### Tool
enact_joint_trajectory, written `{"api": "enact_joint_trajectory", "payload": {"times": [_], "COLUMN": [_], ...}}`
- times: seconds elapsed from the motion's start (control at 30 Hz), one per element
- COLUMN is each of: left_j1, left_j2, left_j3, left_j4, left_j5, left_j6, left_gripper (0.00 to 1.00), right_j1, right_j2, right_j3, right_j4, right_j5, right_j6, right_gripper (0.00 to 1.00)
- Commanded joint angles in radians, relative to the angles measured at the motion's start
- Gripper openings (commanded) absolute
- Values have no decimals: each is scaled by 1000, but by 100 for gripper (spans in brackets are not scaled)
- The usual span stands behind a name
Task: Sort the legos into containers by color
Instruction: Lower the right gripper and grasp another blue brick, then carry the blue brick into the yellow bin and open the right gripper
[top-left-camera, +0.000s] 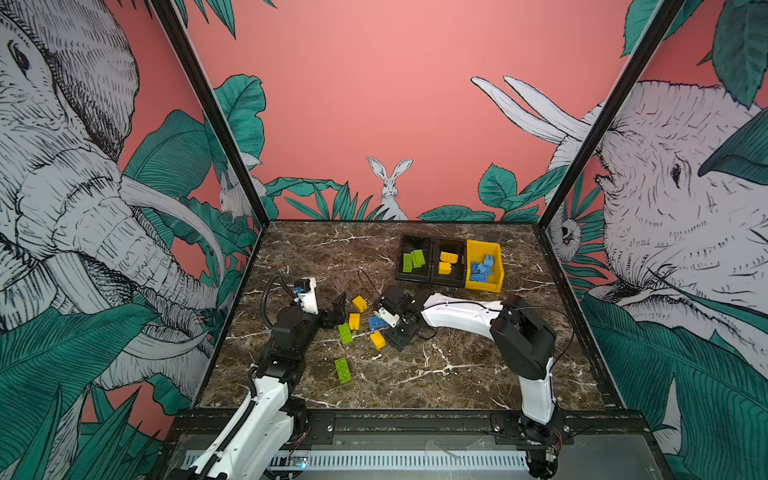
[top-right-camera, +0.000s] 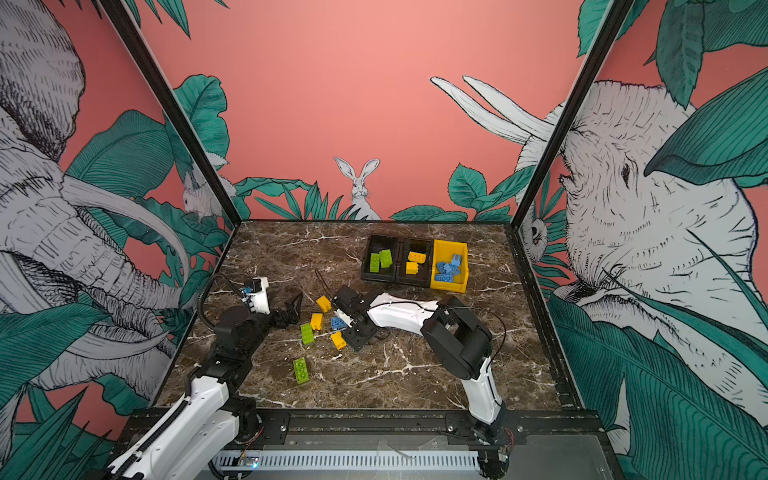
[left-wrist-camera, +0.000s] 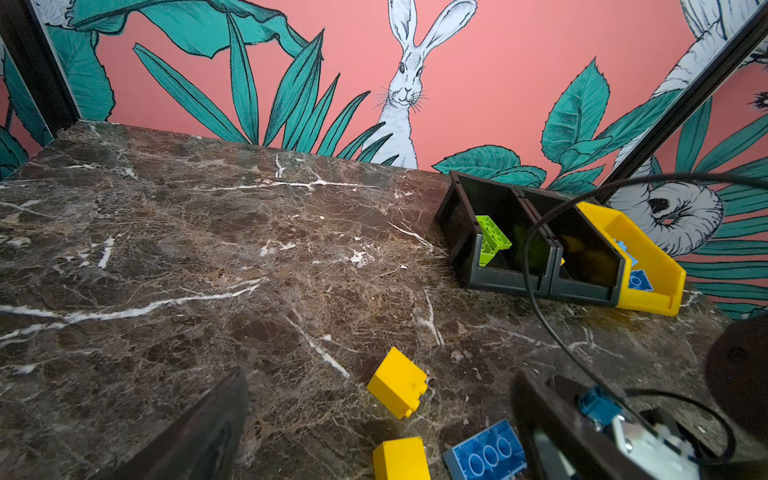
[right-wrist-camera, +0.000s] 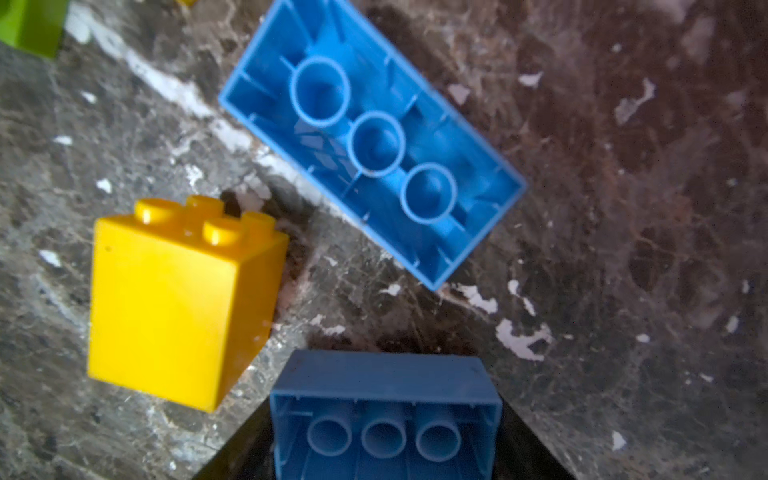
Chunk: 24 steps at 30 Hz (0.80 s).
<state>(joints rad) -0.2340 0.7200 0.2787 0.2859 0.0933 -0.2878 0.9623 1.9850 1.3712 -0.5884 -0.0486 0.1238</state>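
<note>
Upturned blue lego (right-wrist-camera: 374, 141), seemingly three tubes

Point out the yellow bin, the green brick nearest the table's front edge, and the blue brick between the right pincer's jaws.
yellow bin (top-left-camera: 484, 286): in a top view, on its front wall.
green brick (top-left-camera: 343, 370): in a top view, on its top face.
blue brick (right-wrist-camera: 386, 440): right wrist view, on its hollow underside.

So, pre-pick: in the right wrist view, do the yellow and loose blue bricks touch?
Apart; that view shows marble between yellow brick and loose blue brick.
</note>
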Motion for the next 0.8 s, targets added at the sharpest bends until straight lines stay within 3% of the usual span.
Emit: {"api": "enact_joint_trajectory", "payload": {"times": [0.0, 0.33, 0.47, 0.63, 0.77], "left_j1": [2, 2, 2, 3, 2], "left_j2": [-4, 11, 18, 19, 25], "left_j3": [-13, -15, -13, -15, -15], "left_j4": [-6, 6, 12, 18, 24], "left_j5": [-2, 7, 16, 19, 26], "left_j6": [7, 4, 2, 1, 0], "left_gripper": [99, 99, 99, 99, 99], "right_j1": [5, -100, -213, -431, -583], "right_j2": [-35, -219, -320, -411, -378], "right_j3": [-25, -129, -161, -157, -76], "right_j4": [19, 30, 6, 16, 16], "right_j5": [52, 49, 50, 30, -3], "right_j6": [30, 46, 16, -12, -32], "right_gripper": [64, 55, 54, 50, 49]}}
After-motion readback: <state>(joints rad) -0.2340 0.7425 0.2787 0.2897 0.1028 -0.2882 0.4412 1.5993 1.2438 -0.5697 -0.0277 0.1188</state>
